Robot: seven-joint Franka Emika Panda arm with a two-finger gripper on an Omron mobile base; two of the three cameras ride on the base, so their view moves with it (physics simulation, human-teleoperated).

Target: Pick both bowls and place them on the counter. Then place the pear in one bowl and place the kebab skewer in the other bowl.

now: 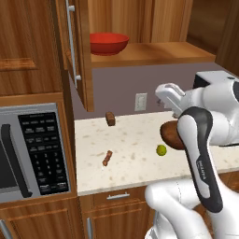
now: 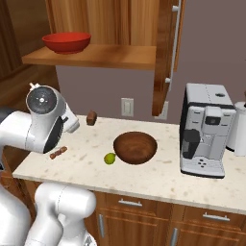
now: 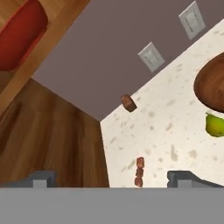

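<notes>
A white robot arm's pincer (image 3: 111,178) hangs released above the speckled beige surface (image 2: 158,175), its two dark finger tips (image 3: 41,178) spread wide and grasping nothing. In the hand view the kebab skewer (image 3: 139,171) lies on the surface between those tips, near the frame's lower edge. From the left base view, the skewer (image 1: 107,158) rests left of the small yellow-green pear (image 1: 161,150), the two well apart. The dark brown wooden bowl (image 2: 135,147) sits upright on the surface, with the pear (image 2: 110,158) just beside its left rim in the right base view. The glossy red bowl (image 1: 108,43) stands on the wooden shelf (image 1: 154,52) above, inside the open cabinet. A stubby dark brown block (image 1: 110,118) sits near the back wall, below a wall outlet (image 1: 140,101). A coffee machine (image 2: 205,129) stands at the right end of the surface, and a microwave (image 1: 30,151) is built in at the left.
</notes>
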